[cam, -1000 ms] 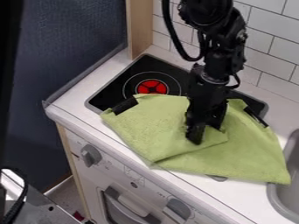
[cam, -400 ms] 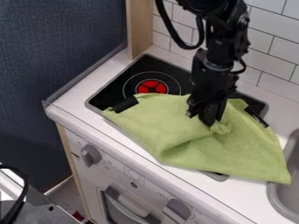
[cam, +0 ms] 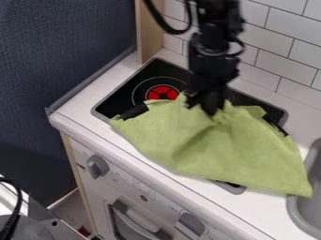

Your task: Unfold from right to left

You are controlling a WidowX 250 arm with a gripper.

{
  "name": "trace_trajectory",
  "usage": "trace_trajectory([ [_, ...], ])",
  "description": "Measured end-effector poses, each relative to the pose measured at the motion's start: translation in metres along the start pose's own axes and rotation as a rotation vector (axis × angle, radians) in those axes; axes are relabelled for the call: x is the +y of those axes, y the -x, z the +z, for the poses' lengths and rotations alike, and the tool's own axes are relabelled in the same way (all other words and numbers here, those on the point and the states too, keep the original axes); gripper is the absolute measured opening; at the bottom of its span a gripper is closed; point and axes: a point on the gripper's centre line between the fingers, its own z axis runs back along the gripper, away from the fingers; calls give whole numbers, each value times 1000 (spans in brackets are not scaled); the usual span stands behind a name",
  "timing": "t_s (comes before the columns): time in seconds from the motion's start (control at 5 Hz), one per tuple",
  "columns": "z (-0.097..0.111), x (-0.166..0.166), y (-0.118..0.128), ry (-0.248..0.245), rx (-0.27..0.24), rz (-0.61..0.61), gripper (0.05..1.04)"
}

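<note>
Green cloth (cam: 251,150) drapes over black stovetop (cam: 122,98) and white counter (cam: 85,101) near tiled wall (cam: 276,47), pinched in the gripper (cam: 213,108)

Tool (cam: 210,108): moved from the cloth's middle back toward the tiled wall (cam: 276,54). Green cloth (cam: 232,145): folded layer, flat earlier, now drawn back to the tool in a gathered peak, creases running forward. Stove (cam: 234,188): more of its near corner exposed.
</note>
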Motion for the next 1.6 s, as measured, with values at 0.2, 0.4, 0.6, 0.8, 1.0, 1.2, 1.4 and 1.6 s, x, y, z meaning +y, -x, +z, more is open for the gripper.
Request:
trace_trajectory([
  [0.2, 3, 15, -25, 83, 33, 41, 57],
  [0.4, -1, 32, -43, 190, 62, 121, 57],
  [0.6, -2, 40, -58, 279, 87, 128, 57],
  [0.8, 0, 46, -70, 285, 84, 142, 57],
  [1.0, -2, 55, -76, 285, 83, 158, 57],
  [1.2, -2, 64, -84, 292, 84, 168, 82],
  [1.4, -1, 71, -88, 260, 88, 133, 229],
  [1.6, 11, 74, -99, 170, -9, 71, 483],
])
